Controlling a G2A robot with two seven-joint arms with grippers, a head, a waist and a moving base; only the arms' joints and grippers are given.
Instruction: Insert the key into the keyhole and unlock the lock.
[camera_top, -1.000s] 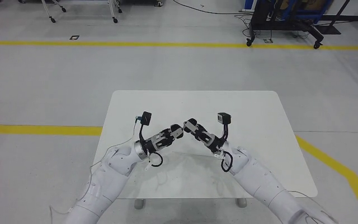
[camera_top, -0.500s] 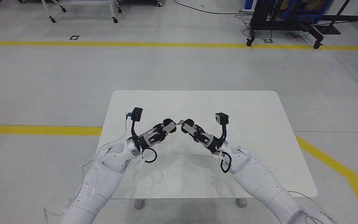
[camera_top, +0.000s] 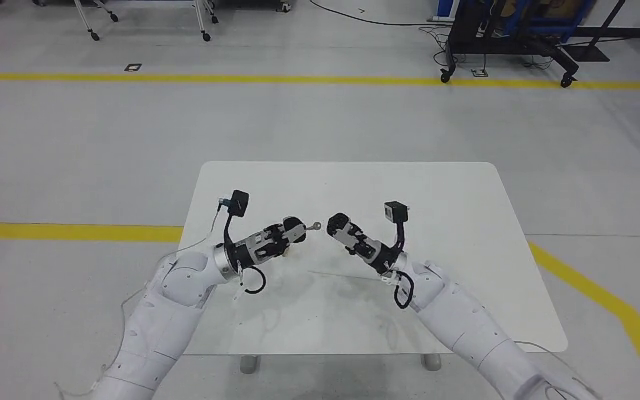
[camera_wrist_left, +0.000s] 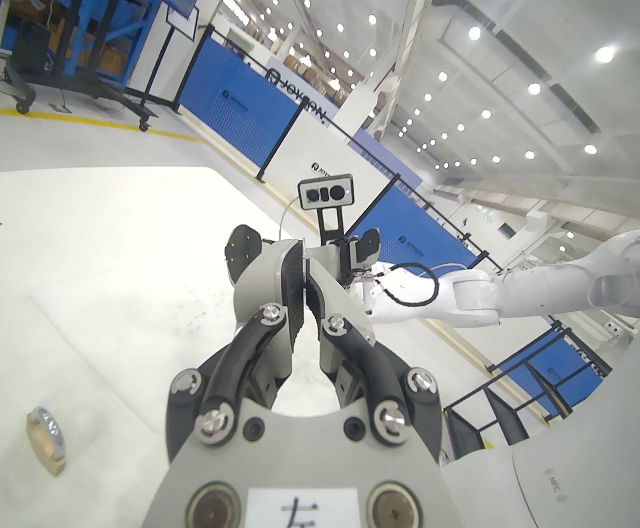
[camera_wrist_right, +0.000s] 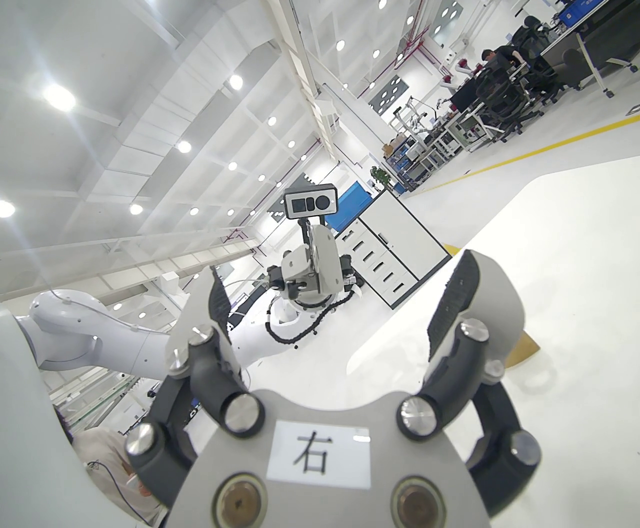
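Glossy white arm shells (camera_wrist_left: 540, 295), black corrugated cables (camera_wrist_left: 436, 285) looped at the wrists. Left tool (camera_wrist_left: 303, 280) and right tool (camera_wrist_right: 340, 272): pale grey fingers (camera_wrist_right: 495, 300), black ribbed pads (camera_wrist_right: 450, 295), black links (camera_wrist_left: 250, 345), silver screws (camera_wrist_left: 270, 312), white label (camera_wrist_right: 320, 452) with one black character.

The top camera looked steeply down on the whole worktop (camera_top: 440, 200) from above its near edge. One wrist camera sat close behind the left end effector (camera_wrist_left: 304, 260), the other close behind the right end effector (camera_wrist_right: 340, 280). Both were low over the worktop's middle, facing each other. All three views shared that middle stretch.
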